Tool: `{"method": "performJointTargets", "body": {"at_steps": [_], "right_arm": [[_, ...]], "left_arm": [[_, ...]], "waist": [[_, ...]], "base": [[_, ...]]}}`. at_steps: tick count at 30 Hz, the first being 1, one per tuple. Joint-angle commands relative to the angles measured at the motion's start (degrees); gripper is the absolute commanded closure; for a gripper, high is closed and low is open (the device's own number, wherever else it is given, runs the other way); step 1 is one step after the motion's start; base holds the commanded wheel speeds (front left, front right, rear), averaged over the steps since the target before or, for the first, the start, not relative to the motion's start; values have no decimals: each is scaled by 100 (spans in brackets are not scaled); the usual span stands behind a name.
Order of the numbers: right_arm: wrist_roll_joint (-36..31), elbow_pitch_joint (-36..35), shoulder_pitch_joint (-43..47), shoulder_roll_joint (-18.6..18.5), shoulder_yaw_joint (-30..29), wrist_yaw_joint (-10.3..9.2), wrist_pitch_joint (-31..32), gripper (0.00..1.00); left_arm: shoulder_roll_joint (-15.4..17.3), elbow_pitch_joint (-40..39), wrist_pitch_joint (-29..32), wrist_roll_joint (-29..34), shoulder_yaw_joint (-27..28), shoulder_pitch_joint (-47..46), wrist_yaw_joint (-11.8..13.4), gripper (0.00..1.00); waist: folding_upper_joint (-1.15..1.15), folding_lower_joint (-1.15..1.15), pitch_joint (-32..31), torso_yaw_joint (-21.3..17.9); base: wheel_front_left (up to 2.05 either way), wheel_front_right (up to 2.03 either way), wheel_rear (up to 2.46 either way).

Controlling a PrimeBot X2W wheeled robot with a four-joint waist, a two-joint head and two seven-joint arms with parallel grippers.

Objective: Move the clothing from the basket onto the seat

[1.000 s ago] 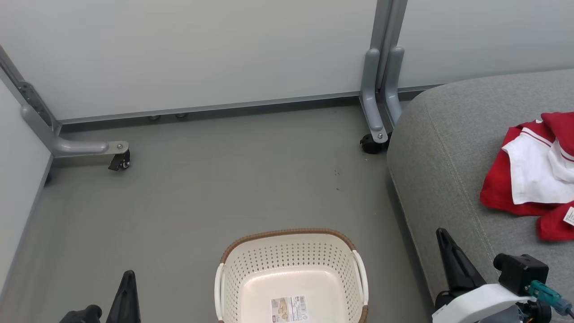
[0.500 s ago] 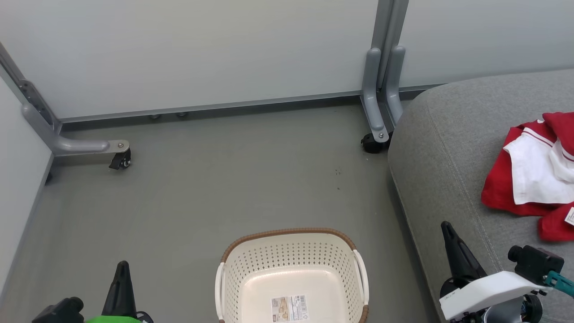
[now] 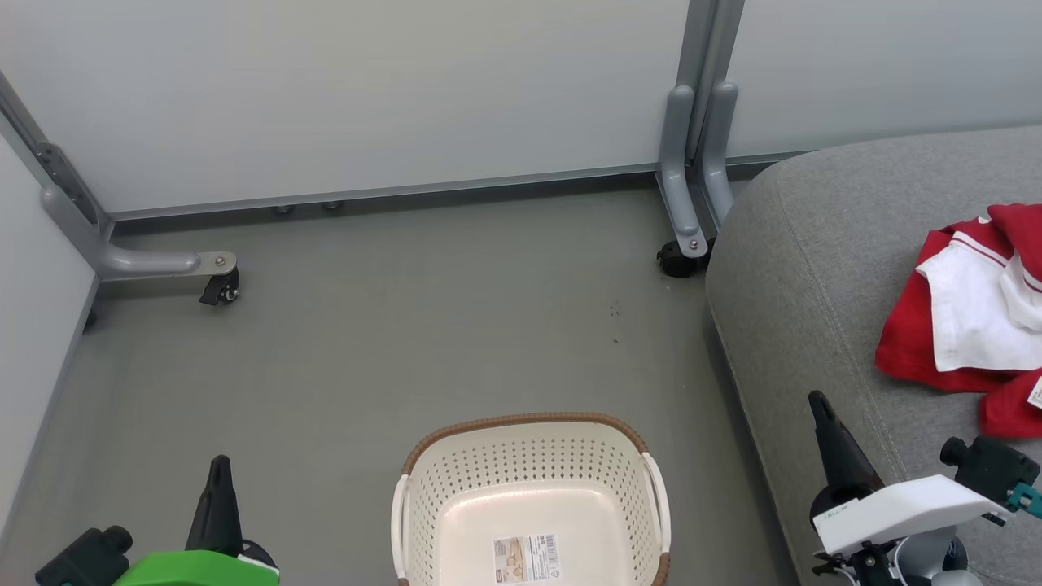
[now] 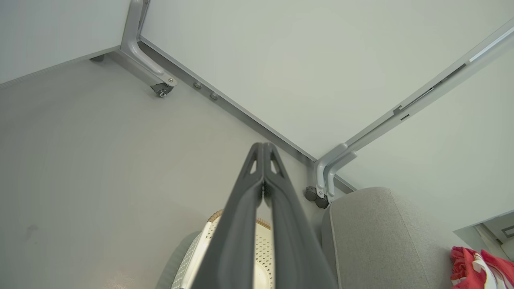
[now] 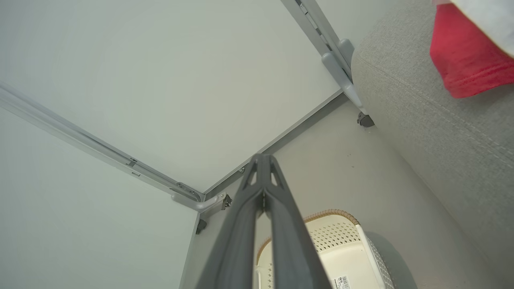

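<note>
The red and white clothing (image 3: 973, 317) lies crumpled on the grey seat (image 3: 822, 268) at the right; it also shows at the edge of the left wrist view (image 4: 478, 267) and the right wrist view (image 5: 468, 56). The cream basket (image 3: 529, 500) with its brown rim stands on the floor at the bottom centre, holding nothing but a label. My left gripper (image 3: 218, 468) is low at the left of the basket, shut and holding nothing. My right gripper (image 3: 816, 403) is low at the right, over the seat's front edge, fingers pressed together and holding nothing.
Pale partition walls close off the back and left, with grey metal legs on castors (image 3: 218, 289) (image 3: 676, 260) standing on the grey floor (image 3: 407, 342). The seat's rounded side (image 3: 733, 325) rises just right of the basket.
Both arms have moved slightly up and outward in the head view; more of the left arm's green cover shows. The clothing and basket stay where they were.
</note>
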Motion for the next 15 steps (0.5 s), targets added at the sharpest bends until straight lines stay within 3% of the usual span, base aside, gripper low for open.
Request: {"method": "performJointTargets", "body": {"at_steps": [1,15], "right_arm": [[218,-18,-167,-44,-28,2,18,100],[1232,203,-357,-66,-118,2,112,100]], "left_arm": [[23,-63,37,-225,37,-188,-25,100],[9,-25,290,-1235,98,-374,-61,100]], "waist": [[0,0,1,2],[0,0,13,19]], "base": [[0,0,0],[0,0,0]]}}
